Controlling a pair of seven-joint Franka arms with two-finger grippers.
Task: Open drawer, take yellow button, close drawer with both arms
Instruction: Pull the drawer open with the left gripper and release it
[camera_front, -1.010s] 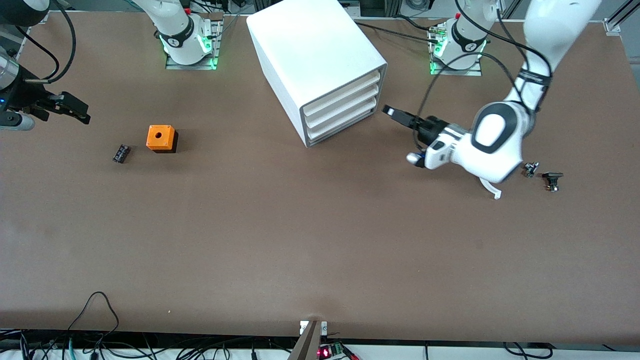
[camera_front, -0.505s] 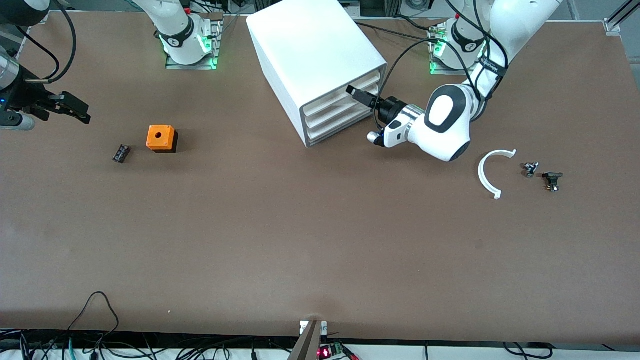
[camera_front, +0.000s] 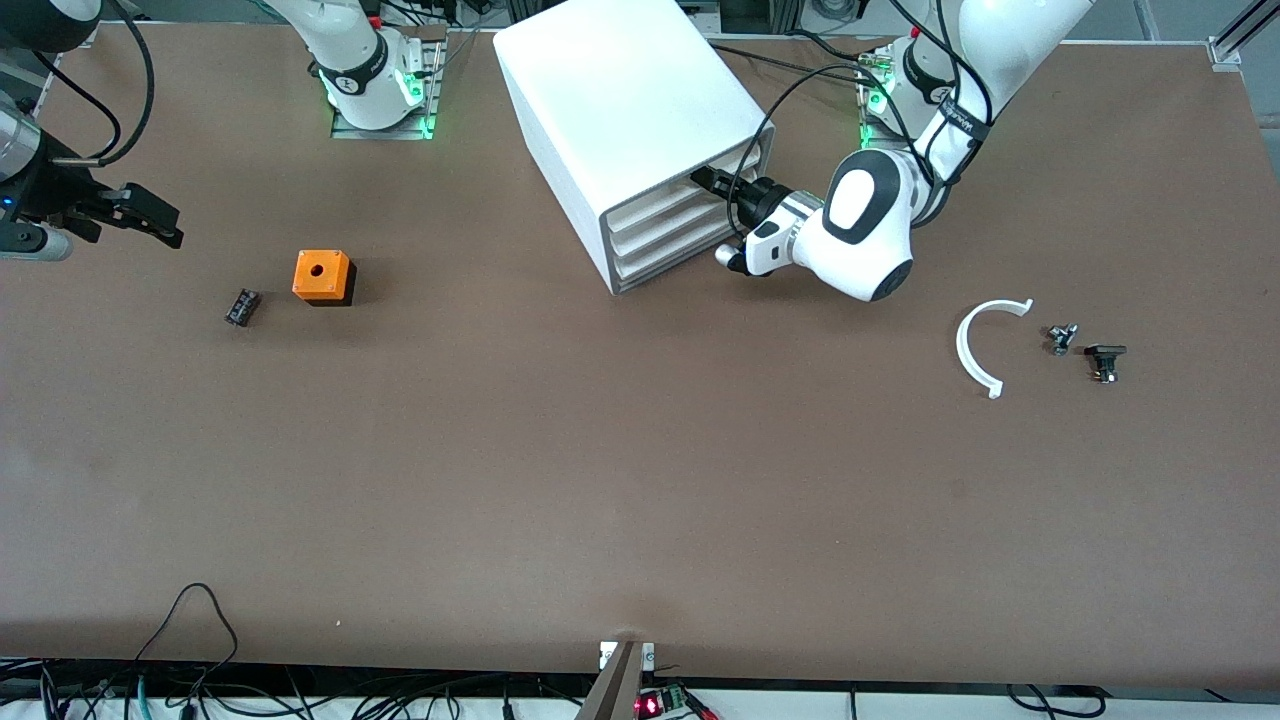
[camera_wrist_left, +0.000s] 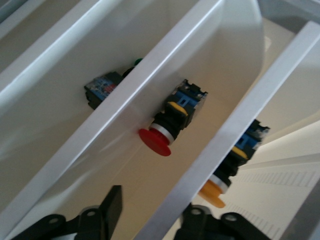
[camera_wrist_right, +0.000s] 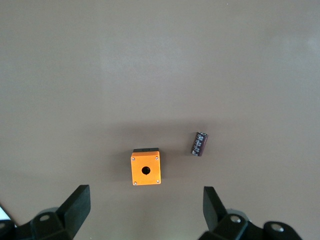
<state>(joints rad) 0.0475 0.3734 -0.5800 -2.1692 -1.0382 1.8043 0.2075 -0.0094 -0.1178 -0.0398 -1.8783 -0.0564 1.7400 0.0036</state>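
The white cabinet stands mid-table near the arms' bases, all three drawers closed. My left gripper is at the front of the top drawer. In the left wrist view this gripper straddles a white drawer rim, and one finger still stands a little off it. The orange-capped button shows through a drawer front. My right gripper waits open above the right arm's end of the table. The right wrist view shows nothing between the right gripper's fingers.
An orange cube with a hole and a small black cylinder lie under the right gripper. A white curved strip and two small black parts lie toward the left arm's end. A red-capped button sits in a neighbouring drawer.
My left arm moved in closer to the cabinet's front, and its fingers have narrowed around the top drawer's rim. The right arm has not moved.
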